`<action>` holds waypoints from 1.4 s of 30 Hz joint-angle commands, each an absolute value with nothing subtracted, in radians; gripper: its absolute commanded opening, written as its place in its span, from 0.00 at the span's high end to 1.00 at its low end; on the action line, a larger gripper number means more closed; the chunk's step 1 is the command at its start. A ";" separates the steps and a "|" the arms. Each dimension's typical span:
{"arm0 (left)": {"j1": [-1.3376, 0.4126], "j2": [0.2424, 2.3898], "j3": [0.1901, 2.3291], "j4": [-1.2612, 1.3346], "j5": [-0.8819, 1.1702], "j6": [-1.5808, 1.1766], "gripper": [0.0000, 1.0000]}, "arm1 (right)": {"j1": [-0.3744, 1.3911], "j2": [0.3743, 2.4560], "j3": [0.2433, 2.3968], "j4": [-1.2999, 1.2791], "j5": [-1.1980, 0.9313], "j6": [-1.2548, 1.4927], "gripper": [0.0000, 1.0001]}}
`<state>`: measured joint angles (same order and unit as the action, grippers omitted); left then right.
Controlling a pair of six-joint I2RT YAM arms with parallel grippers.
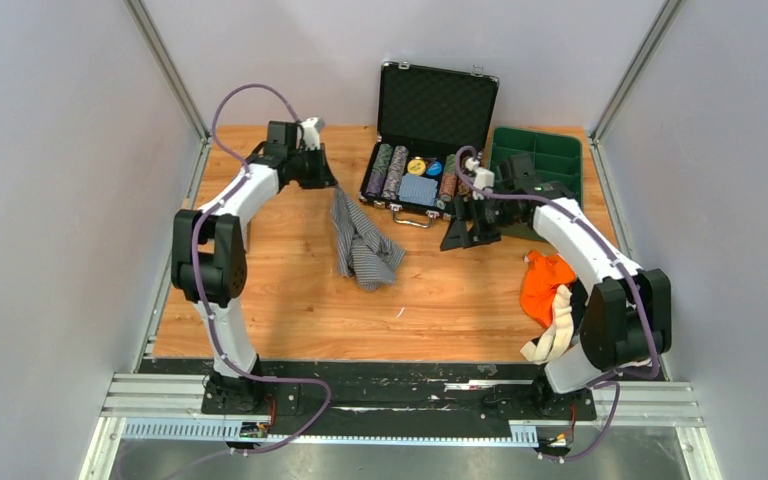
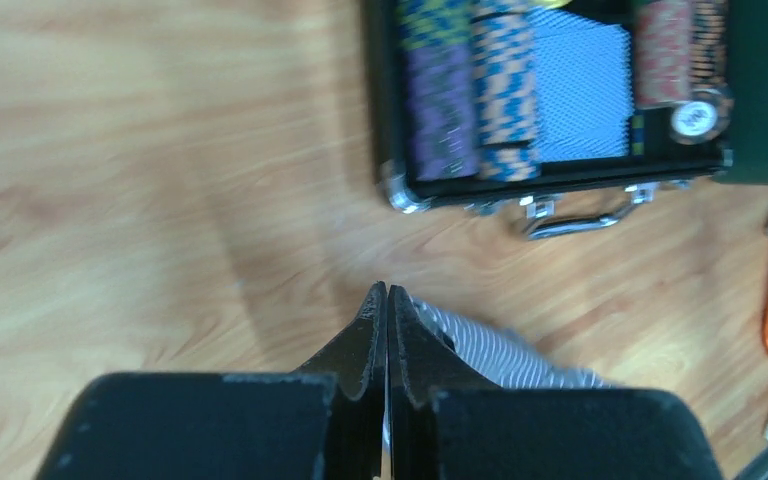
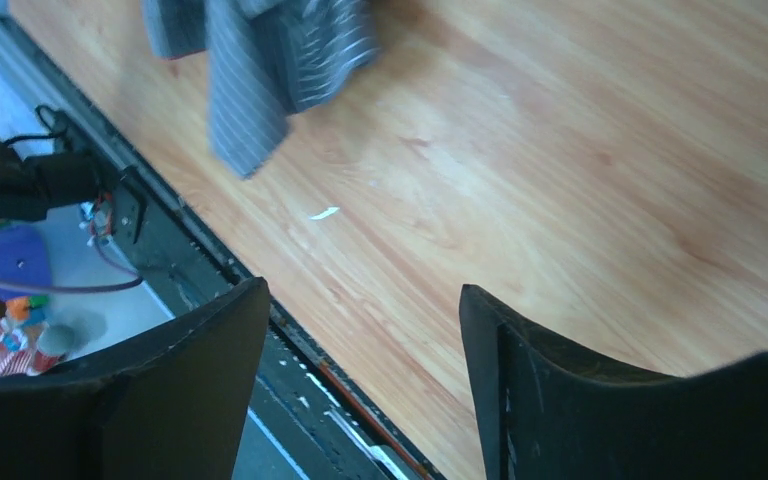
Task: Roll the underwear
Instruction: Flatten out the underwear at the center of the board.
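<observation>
Looking at the grey-and-white pinstriped underwear (image 1: 360,245), I see it crumpled a little left of the middle of the top view. It is a long bunched strip on the wooden surface (image 1: 290,300). Its upper end reaches to my left pincer (image 1: 322,178), whose jaws are pressed fully together. In the left wrist view the striped cloth shows just beside the tips, but I cannot tell if a fold is nipped between them.

My right pincer (image 3: 362,290) stands wide and holds nothing, with only bare wood between its fingers. It is near the open poker chip case (image 1: 438,100).

I judge this cloth to be thin, light and limp. It will not keep any shape, and it may slide on the smooth wood when pushed. I think it should be taken at a hem or at the waistband corners, one in each pincer, and spread flat before rolling.

More underwear, an orange piece (image 1: 545,285) and a whitish piece (image 1: 558,325), lies heaped at the lower right.
</observation>
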<state>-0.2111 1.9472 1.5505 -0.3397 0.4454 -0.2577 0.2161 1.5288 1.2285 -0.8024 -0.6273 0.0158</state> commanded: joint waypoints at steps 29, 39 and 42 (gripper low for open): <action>-0.184 1.607 1.227 -0.405 0.318 -0.248 1.00 | 0.454 2.012 1.286 -0.647 -1.162 0.320 0.34; -0.183 1.557 1.182 -0.402 0.303 -0.244 1.00 | 0.469 2.066 1.323 -0.569 -1.166 0.409 0.52; -0.182 1.546 1.177 -0.402 0.297 -0.240 1.00 | 0.470 2.073 1.322 -0.554 -1.161 0.423 0.60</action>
